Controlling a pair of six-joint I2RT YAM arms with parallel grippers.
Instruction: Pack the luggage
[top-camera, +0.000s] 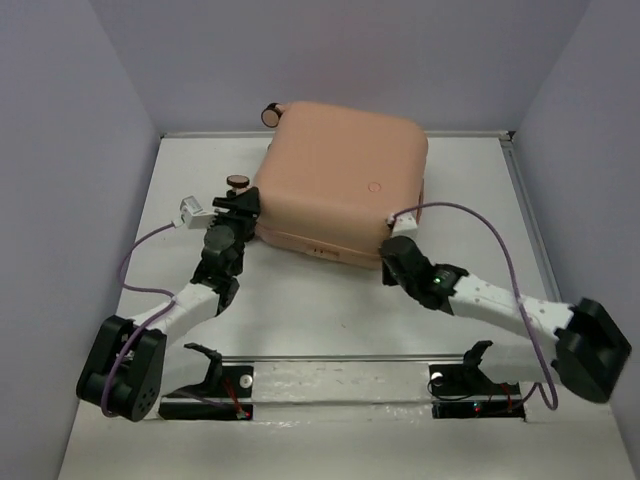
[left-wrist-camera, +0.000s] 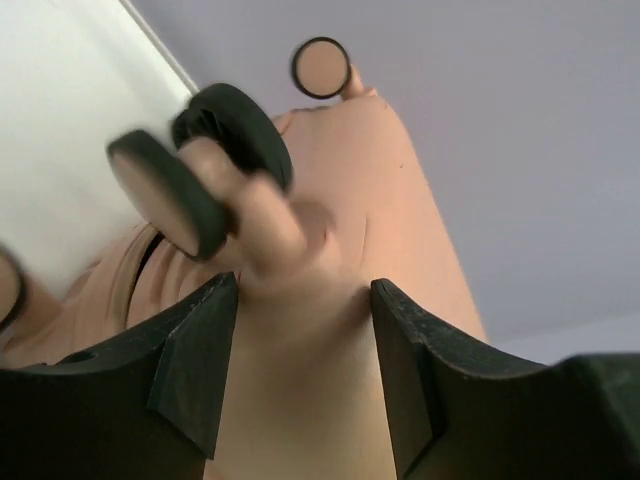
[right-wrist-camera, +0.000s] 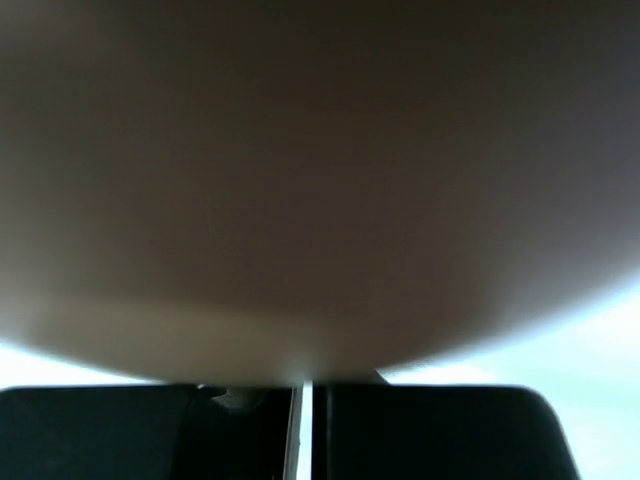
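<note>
The luggage (top-camera: 340, 180) is a peach-pink hard-shell suitcase that lies closed and flat at the back middle of the table, round mark (top-camera: 376, 186) facing up. My left gripper (top-camera: 240, 207) is at its near left corner, just below a peach-capped wheel (top-camera: 237, 181). In the left wrist view that gripper (left-wrist-camera: 300, 370) is open, with the shell (left-wrist-camera: 390, 200) filling the gap between its fingers (left-wrist-camera: 200, 360) and the wheel (left-wrist-camera: 165, 190) right ahead. My right gripper (top-camera: 392, 240) is shut and pressed against the near right corner; the shell (right-wrist-camera: 320, 180) fills the right wrist view, blurred.
A second wheel (top-camera: 271, 114) sticks out at the suitcase's back left corner. Pale purple-grey walls close in the table on the left, back and right. A metal rail (top-camera: 340, 365) with two black mounts runs along the near edge.
</note>
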